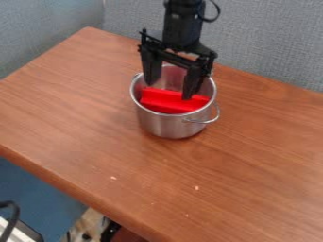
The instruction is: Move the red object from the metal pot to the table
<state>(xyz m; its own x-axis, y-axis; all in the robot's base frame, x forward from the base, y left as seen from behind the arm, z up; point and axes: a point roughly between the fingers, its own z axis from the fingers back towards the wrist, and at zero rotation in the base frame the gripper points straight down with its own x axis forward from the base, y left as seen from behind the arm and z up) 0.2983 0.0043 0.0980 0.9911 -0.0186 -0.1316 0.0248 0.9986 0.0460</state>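
Cam view: gripper (pixel 172 82), black, comes down from top of frame over metal pot (pixel 175 122); jaws wide apart, one finger toward L side of pot mouth, other toward R side; tips at abt rim level or a bit inside — can't tell exact depth. Red block (pixel 173 100) in pot, lying across the inside, bright red, glossy; its upper part shows btwn & below the fingers; can't tell if either finger touches it, but jaws not closed on it. Pot is silvery, round, straight-sided, upright on brown wood table (pixel 139 180); thin wire handle (pixel 203 116) on its near R side, sticking out past the wall. Table has rounded corner at far L; gray wall (pixel 271 38) behind it. Bottom L of frame — blue surface (pixel 38 203) below table edge, w/ black cable (pixel 13 216) at the corner, partly cut off.
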